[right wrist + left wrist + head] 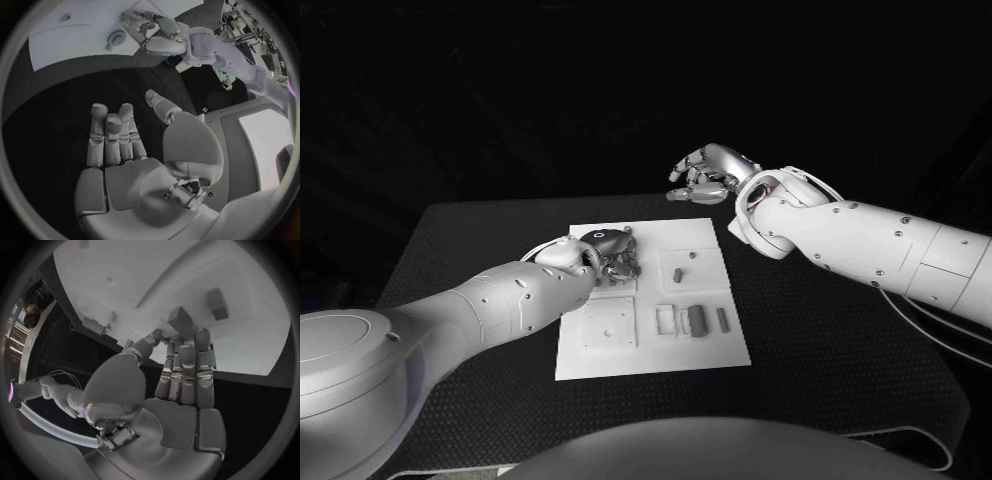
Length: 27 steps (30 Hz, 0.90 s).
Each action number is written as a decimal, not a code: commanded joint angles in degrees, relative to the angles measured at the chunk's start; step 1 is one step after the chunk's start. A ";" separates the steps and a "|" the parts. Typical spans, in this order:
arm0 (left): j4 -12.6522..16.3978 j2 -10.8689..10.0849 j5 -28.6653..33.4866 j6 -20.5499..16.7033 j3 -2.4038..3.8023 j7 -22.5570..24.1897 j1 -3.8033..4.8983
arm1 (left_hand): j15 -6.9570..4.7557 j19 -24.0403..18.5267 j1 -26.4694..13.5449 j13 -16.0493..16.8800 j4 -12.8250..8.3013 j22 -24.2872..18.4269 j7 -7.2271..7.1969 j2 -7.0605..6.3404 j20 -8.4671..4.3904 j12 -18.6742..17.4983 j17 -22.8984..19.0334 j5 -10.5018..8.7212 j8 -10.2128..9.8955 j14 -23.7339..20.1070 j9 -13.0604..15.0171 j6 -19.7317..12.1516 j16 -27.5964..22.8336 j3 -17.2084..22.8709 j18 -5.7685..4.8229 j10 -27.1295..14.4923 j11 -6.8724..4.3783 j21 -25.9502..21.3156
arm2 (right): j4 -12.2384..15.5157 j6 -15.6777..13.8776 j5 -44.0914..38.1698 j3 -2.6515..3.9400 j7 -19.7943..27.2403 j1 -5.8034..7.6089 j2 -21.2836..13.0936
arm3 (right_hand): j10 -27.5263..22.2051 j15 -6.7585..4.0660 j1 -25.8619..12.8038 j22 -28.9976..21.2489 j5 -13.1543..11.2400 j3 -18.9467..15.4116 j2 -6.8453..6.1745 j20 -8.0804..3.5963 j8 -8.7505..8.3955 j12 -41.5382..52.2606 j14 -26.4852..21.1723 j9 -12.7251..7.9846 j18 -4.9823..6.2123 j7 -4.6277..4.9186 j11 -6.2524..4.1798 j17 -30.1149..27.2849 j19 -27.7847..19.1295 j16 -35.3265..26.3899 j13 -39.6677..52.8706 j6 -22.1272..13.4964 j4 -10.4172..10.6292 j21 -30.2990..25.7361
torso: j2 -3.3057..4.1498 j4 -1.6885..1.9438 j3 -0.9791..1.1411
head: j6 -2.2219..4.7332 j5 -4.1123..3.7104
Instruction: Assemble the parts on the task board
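Two white robot arms reach over a black counter (473, 240) that carries a white task board (718, 350). The left hand (609, 256) hovers low over the upper-left part of the board, palm down. In the left wrist view its fingers (185, 371) lie side by side, stretched toward a small grey block (181, 319) just beyond their tips. Whether they touch the block I cannot tell, and nothing appears to be held.

Several grey parts lie on the board, well to the near right of that hand: a short peg (676, 272) closest to it, then a row of two bars (695, 319) nearer the robot.

The right hand (710, 172) is raised beyond the far edge of the board, well apart from every part. Its fingers curl loosely with gaps between them, and the right wrist view shows an empty palm (128, 172).

Risks, as a judgement: the left fingers come in nearly flat, so they could push the block sideways rather than close around it, sliding it out of its recess. The low palm also hides that corner from the head camera, so a small misalignment might go unnoticed. A forearm sweeping toward the robot could knock the loose bars.
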 commanded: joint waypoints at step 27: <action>0.01 1.12 1.67 0.08 -0.06 1.08 -0.56 | 0.45 0.24 -1.45 0.92 -0.82 1.15 2.13 -3.01 0.65 -2.00 0.37 0.47 -2.23 0.07 -1.64 -5.92 -0.01 -1.67 4.03 0.65 0.89 0.61 | -0.04 0.74 -0.05 0.03 0.40 0.10 0.14 | -0.28 0.24 0.05 0.54 0.05 -0.13 0.55 -0.15 0.30 0.37 -0.02 -0.10 0.71 1.30 0.03 -0.09 0.15 -0.02 -0.11 -0.75 -0.07 -0.16 | -0.01 0.02 -0.07 | 0.00 -0.15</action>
